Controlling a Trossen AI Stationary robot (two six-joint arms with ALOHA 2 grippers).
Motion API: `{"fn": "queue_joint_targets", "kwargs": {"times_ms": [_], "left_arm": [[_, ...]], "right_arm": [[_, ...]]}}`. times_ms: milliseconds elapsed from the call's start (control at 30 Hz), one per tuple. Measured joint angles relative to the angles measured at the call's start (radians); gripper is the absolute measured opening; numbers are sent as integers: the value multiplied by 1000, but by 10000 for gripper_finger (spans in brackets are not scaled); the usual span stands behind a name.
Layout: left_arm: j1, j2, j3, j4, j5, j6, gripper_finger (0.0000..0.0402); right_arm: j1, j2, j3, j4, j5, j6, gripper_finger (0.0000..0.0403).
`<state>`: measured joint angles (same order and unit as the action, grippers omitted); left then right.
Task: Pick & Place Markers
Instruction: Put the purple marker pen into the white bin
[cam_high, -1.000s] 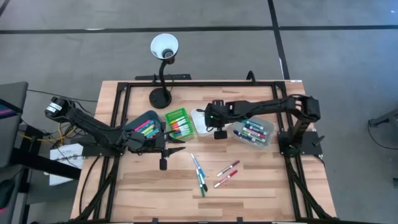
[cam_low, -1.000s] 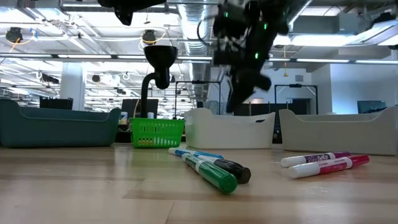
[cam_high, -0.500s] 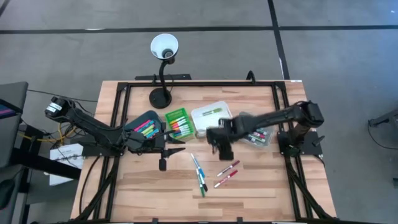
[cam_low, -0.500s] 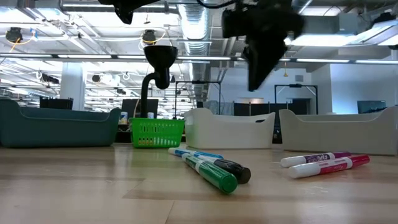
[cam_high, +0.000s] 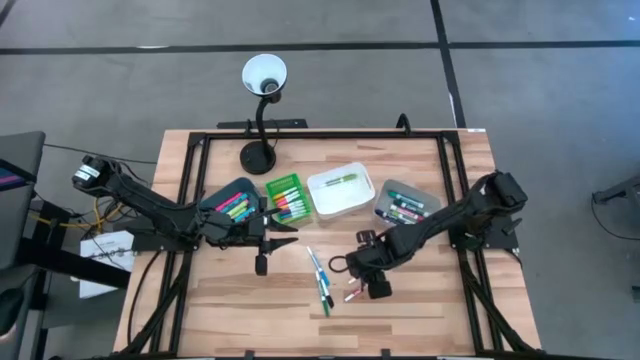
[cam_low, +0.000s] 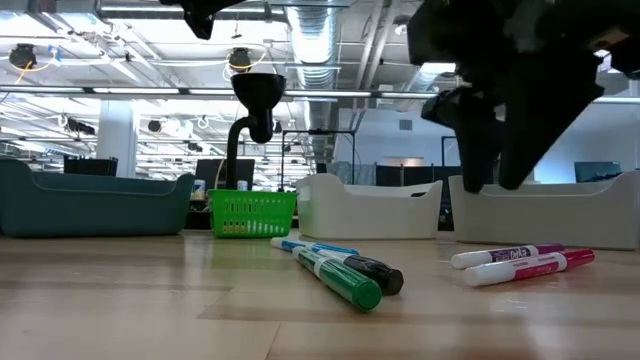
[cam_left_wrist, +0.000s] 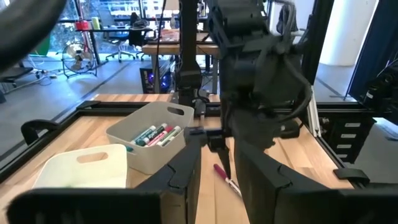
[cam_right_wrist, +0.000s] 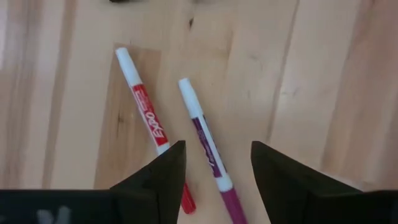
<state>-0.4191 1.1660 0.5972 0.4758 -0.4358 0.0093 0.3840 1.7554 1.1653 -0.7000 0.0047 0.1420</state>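
Observation:
A red marker and a purple marker lie side by side on the wooden table. My right gripper hangs open just above them, pointing steeply down, its fingers on either side of the purple one's cap end. In the high view this gripper covers most of the pair. Blue, green and black markers lie in a bunch to their left. My left gripper waits level and open beside the teal bin, holding nothing.
Four bins stand in a row at mid-table: the teal bin with markers, a green basket with markers, a white bin holding one green marker, and a clear bin with several. A black gooseneck lamp stands behind them.
My right gripper has swung from above the white bin toward the table's near edge and now hangs over the red and purple markers, tipped more steeply down. With the gripper gone from above it, the white bin shows a green marker inside.

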Motion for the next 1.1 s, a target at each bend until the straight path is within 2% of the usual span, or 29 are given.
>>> {"fn": "queue_joint_targets", "kwargs": {"times_ms": [500, 667, 800, 967, 1033, 1100], "left_arm": [[0, 0, 1, 5, 0, 0, 94], [0, 0, 1, 5, 0, 0, 94], [0, 0, 1, 5, 0, 0, 94], [0, 0, 1, 5, 0, 0, 94], [0, 0, 1, 5, 0, 0, 94], [0, 0, 1, 5, 0, 0, 94]], "right_arm": [[-1, 0, -227, 313, -24, 7, 156], [-13, -4, -275, 371, -15, -74, 151], [-24, -7, -310, 445, -17, -200, 112], [-59, -5, -325, 493, -61, -251, 28], [-71, -4, -323, 509, -77, -248, 16], [-81, 0, -306, 515, -60, -250, 24]]}}
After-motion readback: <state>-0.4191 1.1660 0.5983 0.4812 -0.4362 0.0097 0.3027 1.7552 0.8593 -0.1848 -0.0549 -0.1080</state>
